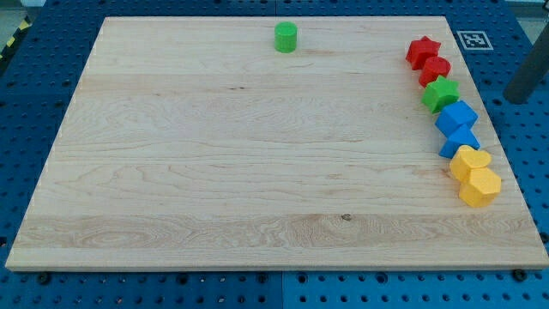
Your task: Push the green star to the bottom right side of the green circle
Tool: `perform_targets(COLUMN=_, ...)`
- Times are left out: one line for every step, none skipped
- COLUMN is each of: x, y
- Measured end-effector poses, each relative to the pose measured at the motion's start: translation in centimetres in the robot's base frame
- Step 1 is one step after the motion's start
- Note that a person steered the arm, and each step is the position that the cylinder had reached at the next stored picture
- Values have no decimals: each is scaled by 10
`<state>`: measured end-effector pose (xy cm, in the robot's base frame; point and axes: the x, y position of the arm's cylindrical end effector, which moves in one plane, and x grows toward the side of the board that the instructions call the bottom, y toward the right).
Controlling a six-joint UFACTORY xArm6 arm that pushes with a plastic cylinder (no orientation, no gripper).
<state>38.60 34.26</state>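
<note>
The green star (440, 93) lies near the right edge of the wooden board (257, 172), in a column of blocks. The green circle (286, 37) stands near the view's top, a little right of the middle, far to the left of the star. My tip (515, 99) is the lower end of the dark rod at the view's right edge, off the board over the blue pegboard, to the right of the green star and apart from it.
The column along the right edge holds a red star (423, 51), a red block (435, 69), two blue blocks (455, 115) (461, 141), a yellow heart (469, 160) and a yellow hexagon (480, 186). A marker tag (473, 39) lies at the top right.
</note>
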Motion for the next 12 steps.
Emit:
perform_targets(x=21, y=-23)
perform_targets(x=31, y=-61)
perform_targets(x=22, y=-81)
perform_targets(x=11, y=-97)
perform_targets(x=11, y=-129)
perform_targets(x=11, y=-166)
perform_targets(x=8, y=-192)
perform_targets(x=20, y=-187)
perform_targets(x=37, y=-148)
perform_targets(x=33, y=-121)
perform_targets(x=27, y=-109)
perform_targets(x=20, y=-109)
